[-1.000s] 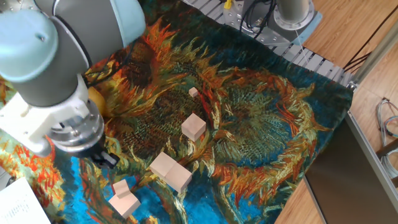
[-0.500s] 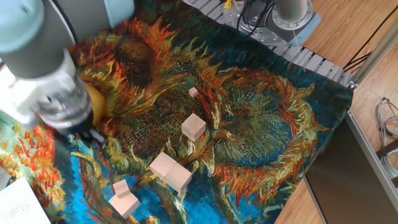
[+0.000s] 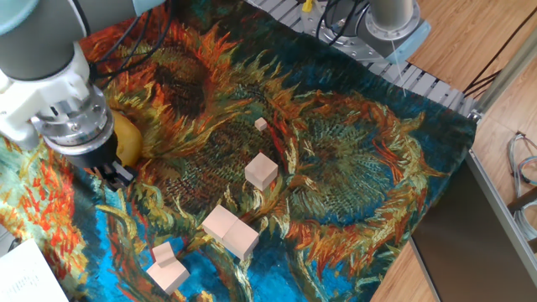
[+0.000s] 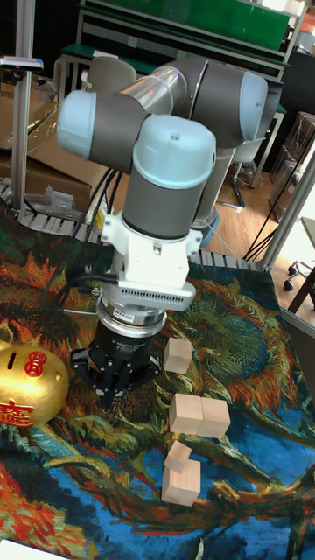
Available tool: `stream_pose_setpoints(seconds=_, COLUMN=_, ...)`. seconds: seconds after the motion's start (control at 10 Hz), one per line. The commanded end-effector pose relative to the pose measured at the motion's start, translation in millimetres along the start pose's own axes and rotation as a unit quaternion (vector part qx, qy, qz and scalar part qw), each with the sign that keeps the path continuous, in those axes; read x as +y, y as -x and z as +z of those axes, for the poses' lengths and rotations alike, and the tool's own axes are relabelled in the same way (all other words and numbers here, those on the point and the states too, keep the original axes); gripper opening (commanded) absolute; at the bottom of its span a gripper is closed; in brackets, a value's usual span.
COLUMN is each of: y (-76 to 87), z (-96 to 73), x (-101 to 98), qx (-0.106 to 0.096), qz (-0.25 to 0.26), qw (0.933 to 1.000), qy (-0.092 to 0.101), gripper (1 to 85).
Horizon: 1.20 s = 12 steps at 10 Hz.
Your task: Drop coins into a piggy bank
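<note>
Piggy bank [image 4: 26, 385] sits left of the gripper [image 4: 116, 385]; wooden blocks [image 4: 198, 414] right, apparently apart.

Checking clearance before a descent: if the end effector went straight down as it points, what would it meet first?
Probably the bare patterned cloth just beside the piggy bank; the end effector seems clear of it, though depth is uncertain.

Grey tubular arm with pale-blue joint caps, white wrist flange, and black gripper [image 4: 115, 378] trailing black cables.
</note>
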State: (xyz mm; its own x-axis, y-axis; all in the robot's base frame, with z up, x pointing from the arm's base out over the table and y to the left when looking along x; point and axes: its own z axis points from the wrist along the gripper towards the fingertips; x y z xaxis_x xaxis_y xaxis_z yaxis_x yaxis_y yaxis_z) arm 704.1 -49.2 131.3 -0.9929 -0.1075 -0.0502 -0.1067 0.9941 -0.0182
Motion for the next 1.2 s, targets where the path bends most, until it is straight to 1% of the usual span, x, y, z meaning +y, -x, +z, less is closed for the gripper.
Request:
stream_pose_setpoints(seconds=0.0, y=-19.1, z=-29.3, x=-21.1, qx=0.013, qz=-0.01, qw=0.9998, qy=-0.006, gripper=1.3)
stream_pose_setpoints(seconds=0.1, y=-26.5, z=-40.9, x=-34.6, qx=0.02, qz=-0.02, qw=0.9996, qy=-0.005, gripper=1.3)
stream_pose_setpoints(seconds=0.2, y=-29.7, z=-44.3, x=-43.0, qx=0.021, qz=-0.022, qw=0.9995, qy=-0.001, gripper=1.3)
stream_pose_setpoints(seconds=0.3, y=-29.6, z=-42.5, x=-52.4, qx=0.015, qz=-0.028, qw=0.9995, qy=-0.002, gripper=1.3)
stream_pose_setpoints(seconds=0.4, y=-26.0, z=-42.5, x=-45.2, qx=0.008, qz=-0.026, qw=0.9996, qy=0.012, gripper=1.3)
stream_pose_setpoints(seconds=0.6, y=-23.5, z=-42.7, x=-37.8, qx=0.003, qz=0.003, qw=0.9997, qy=0.026, gripper=1.3)
stream_pose_setpoints(seconds=0.7, y=-20.1, z=-42.8, x=-36.2, qx=-0.003, qz=0.003, qw=0.9996, qy=0.029, gripper=1.3)
stream_pose_setpoints(seconds=0.8, y=-19.7, z=-42.2, x=-42.1, qx=-0.005, qz=0.004, qw=0.9996, qy=0.027, gripper=1.3)
stream_pose_setpoints(seconds=0.9, y=-21.6, z=-37.1, x=-58.7, qx=-0.006, qz=0.009, qw=0.9994, qy=0.032, gripper=1.3)
stream_pose_setpoints(seconds=1.0, y=-23.1, z=-31.2, x=-71.5, qx=-0.007, qz=0.015, qw=0.9995, qy=0.028, gripper=1.3)
stream_pose_setpoints(seconds=1.1, y=-26.1, z=-27.4, x=-80.8, qx=-0.006, qz=0.021, qw=0.9996, qy=0.018, gripper=1.3)
